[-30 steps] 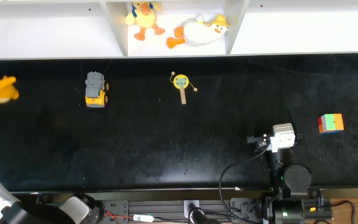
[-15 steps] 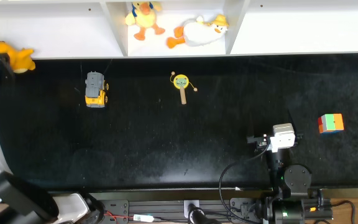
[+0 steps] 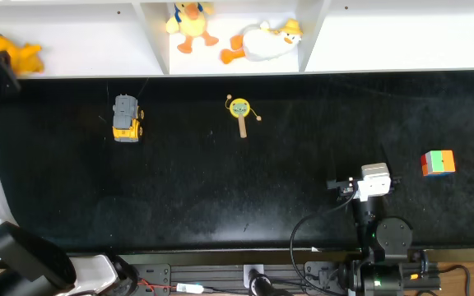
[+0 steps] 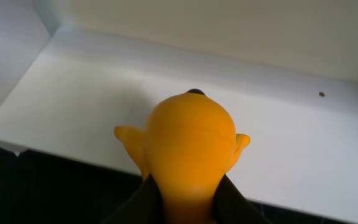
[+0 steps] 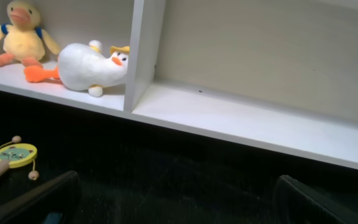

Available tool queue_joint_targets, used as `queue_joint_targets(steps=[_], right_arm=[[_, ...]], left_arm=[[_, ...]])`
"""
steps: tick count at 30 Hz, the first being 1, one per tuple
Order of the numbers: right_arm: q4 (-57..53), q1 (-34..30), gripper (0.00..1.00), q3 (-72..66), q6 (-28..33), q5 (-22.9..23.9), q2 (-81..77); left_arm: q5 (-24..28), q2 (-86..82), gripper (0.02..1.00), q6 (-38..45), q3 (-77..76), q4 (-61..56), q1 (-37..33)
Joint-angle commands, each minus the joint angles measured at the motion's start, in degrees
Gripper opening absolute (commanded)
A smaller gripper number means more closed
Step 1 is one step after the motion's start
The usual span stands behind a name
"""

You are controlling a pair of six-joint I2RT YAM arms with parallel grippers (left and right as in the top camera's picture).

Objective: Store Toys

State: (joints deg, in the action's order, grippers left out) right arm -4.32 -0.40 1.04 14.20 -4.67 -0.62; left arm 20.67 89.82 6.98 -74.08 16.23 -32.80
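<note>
Orange plush toy in the left gripper, over the front lip of the white shelf's left compartment. Middle compartment: yellow plush duck left, white plush duck right. On the black table, grey-and-yellow toy truck left of the wooden-handled rattle drum, with the multicoloured puzzle cube far right.

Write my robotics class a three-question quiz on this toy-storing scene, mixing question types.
1. True or false: the left gripper holds the orange toy.
2. How many plush toys lie in the shelf's middle compartment? A one, B two, C four.
3. Which toy lies on the table between the truck and the cube?
Key: 1 true; 2 B; 3 the rattle.
</note>
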Motion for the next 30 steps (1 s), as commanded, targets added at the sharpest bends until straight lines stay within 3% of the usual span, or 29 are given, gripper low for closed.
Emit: queue_joint_targets(steps=[1,25,27,30], right_arm=[[0.28,-0.33,0.996,-0.76,0.17,-0.42,0.37],[0.28,-0.33,0.996,-0.76,0.15,-0.42,0.37],[0.28,-0.33,0.996,-0.76,0.15,-0.39,0.37],[0.28,-0.33,0.993,-0.76,0.17,-0.42,0.37]], left_arm=[[-0.52,1.31,0.235,-2.62,-1.7,-1.53,0.42],[-0.44,8.24,0.266,-2.99,-1.7,-3.93,3.13],[-0.44,8.24,0.299,-2.99,-1.7,-4.52,3.41],[-0.42,8.24,0.507,-2.99,-1.7,-5.31,3.69]])
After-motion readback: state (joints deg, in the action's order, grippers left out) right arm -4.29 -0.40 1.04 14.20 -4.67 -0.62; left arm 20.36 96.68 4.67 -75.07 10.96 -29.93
